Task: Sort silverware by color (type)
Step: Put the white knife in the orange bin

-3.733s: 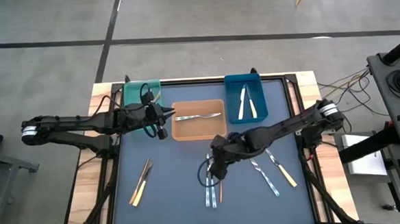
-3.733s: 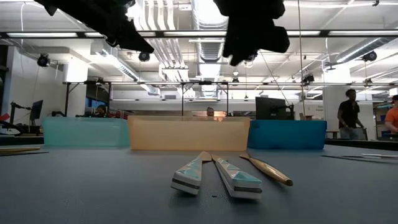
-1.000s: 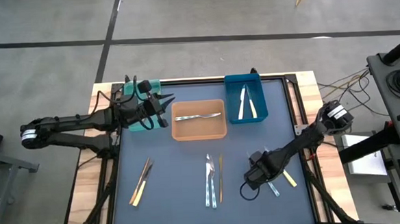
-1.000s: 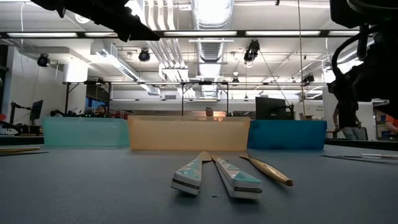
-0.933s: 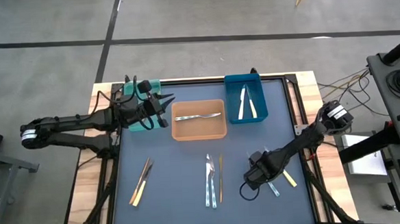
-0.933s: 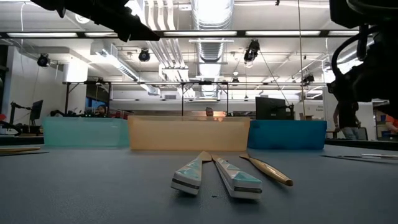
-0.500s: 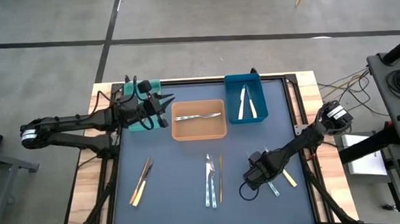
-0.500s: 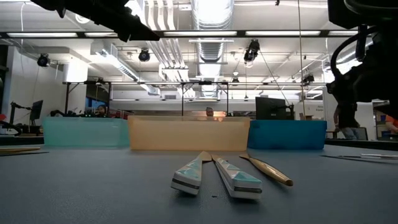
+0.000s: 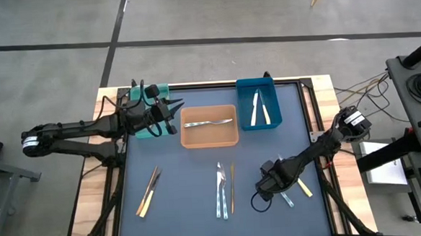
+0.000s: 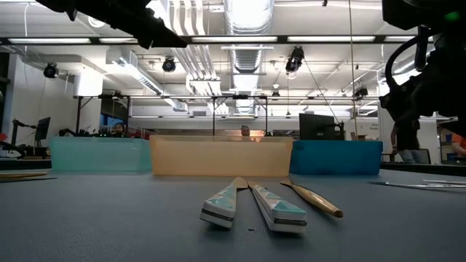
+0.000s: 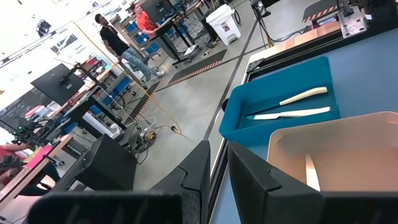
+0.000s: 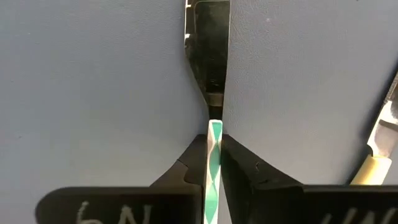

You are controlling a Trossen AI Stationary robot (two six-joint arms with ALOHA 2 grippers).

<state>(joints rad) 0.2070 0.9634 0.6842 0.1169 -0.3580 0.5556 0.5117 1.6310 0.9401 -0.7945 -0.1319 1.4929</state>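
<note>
Silverware piece with green-patterned handle [image 12: 214, 155] lies on the mat [image 9: 192, 177] at right front, long axis running straight ahead from the right gripper [image 12: 214, 163] pinching it; left gripper [image 9: 168, 116], fingers near together, hovers far off by the teal bin [image 9: 157, 90].

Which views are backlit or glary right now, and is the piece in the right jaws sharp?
Low view: ceiling lights glare, so both arms read as black silhouettes. Left wrist view: far room washed out, blue bin clear. Right wrist view: even light, the green-patterned handle pinched in the right gripper is sharp.
</note>
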